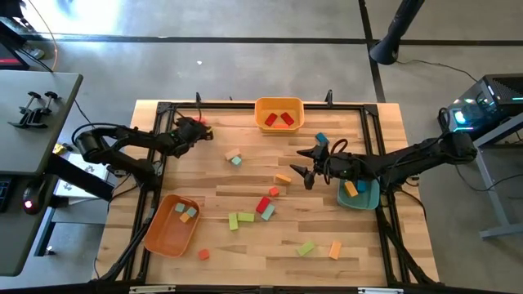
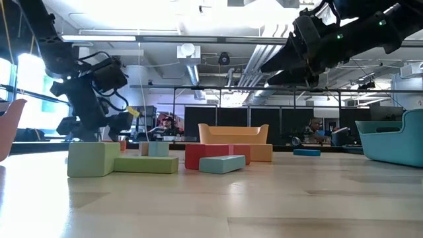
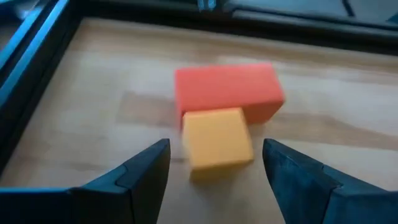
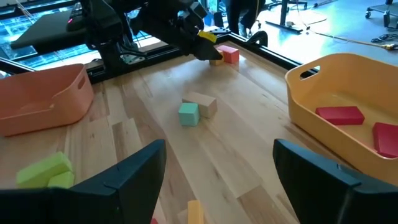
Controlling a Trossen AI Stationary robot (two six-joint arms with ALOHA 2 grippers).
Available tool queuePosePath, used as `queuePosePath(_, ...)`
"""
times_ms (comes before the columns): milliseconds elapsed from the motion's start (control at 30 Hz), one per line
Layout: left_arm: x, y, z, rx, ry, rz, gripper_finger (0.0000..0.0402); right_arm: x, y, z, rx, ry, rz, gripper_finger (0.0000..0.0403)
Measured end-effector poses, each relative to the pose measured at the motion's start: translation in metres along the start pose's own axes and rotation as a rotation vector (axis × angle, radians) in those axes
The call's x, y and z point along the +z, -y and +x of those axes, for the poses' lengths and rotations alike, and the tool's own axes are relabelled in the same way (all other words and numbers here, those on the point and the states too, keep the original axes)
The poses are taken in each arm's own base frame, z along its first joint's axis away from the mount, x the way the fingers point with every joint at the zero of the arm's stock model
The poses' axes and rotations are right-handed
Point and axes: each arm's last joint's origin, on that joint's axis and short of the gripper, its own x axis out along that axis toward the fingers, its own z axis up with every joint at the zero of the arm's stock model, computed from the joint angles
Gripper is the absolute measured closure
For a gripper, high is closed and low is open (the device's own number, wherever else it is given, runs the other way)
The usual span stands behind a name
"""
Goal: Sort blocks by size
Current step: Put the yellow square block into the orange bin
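Looking down, we see a pale wooden table [image 1: 245, 245] framed by a dark rail, standing on a grey floor; across it, the level view shows an office-like room with ceiling ducts and people seated far behind.

The left gripper [image 1: 198, 129] sits at the table's far left corner, fingers spread apart and holding nothing. In its wrist view a small orange cube [image 3: 217, 142] lies between the open fingers, touching a longer red bar [image 3: 227, 90] just beyond it. The right gripper [image 1: 308, 163] hovers above the middle right of the table, fingers wide open and empty, beside the teal tray [image 1: 368, 200], which holds an orange block and a blue one.

The other blocks [image 1: 261, 206] lie scattered over the centre and near edge. The yellow tray [image 1: 279, 124] at the far edge holds two red pieces and an orange one; the orange tray [image 1: 163, 241] at the near left holds three small blocks.

The left gripper works close to the corner rail; open board lies between the two arms.
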Motion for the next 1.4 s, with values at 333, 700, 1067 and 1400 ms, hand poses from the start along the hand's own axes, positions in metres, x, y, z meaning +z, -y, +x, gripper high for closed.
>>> queuePosePath(333, 0.001, 0.0, 0.001, -0.011, -0.004, 0.014, 0.0178, 0.0, 0.0, 0.0, 0.007, 0.003, 0.005, 0.0112)
queuePosePath(700, 0.003, -0.004, 0.003, 0.006, -0.013, -0.014, 0.028, 0.0, -0.001, 0.0, 0.037, -0.006, 0.028, 0.0112)
queuePosePath(1067, 0.001, 0.003, -0.002, -0.099, -0.07, 0.005, 0.0289, 0.0, -0.002, 0.0, 0.055, -0.012, 0.031, 0.0112)
queuePosePath(1400, 0.007, 0.023, -0.049, -0.486, -0.107, 0.09, 0.0291, 0.0, -0.002, 0.0, 0.059, -0.014, 0.054, 0.0112)
